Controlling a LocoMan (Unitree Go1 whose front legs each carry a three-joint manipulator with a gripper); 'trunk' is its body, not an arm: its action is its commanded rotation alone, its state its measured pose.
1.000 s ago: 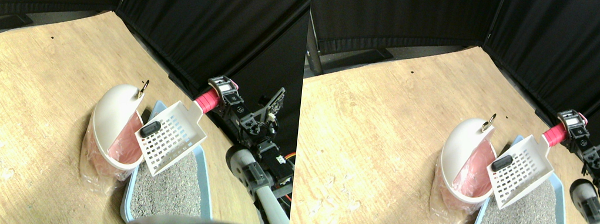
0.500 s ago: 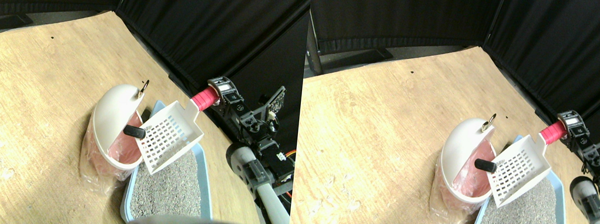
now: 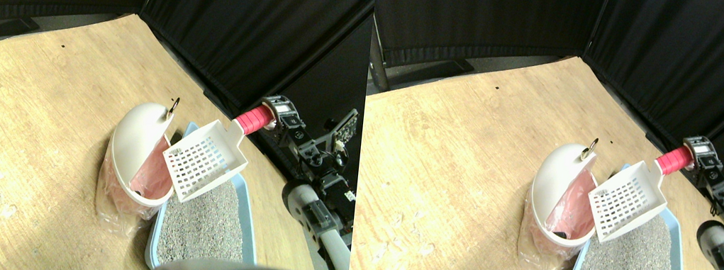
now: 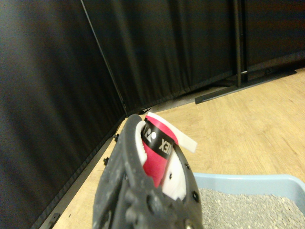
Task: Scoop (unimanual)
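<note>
Black curtains [image 3: 238, 16] behind a wooden table [image 3: 15, 109]. Right gripper [image 3: 272, 118] clamped on the red-wrapped handle [image 3: 252, 119] of a white slotted scoop [image 3: 203, 161], jaws closed around the wrap. Scoop held tilted over the open mouth of a white bin [image 3: 136, 149] with pink liner, just beside a blue litter tray [image 3: 203, 230] of grey litter. Scoop bare; small dark thing glimpsed down inside bin.

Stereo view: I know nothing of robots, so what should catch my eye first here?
The white slotted scoop with a pink handle, tilted over the open mouth of the white bin lined in pink. Below them lies a blue tray of grey litter. The robot's dark arm reaches in from the lower right.
</note>
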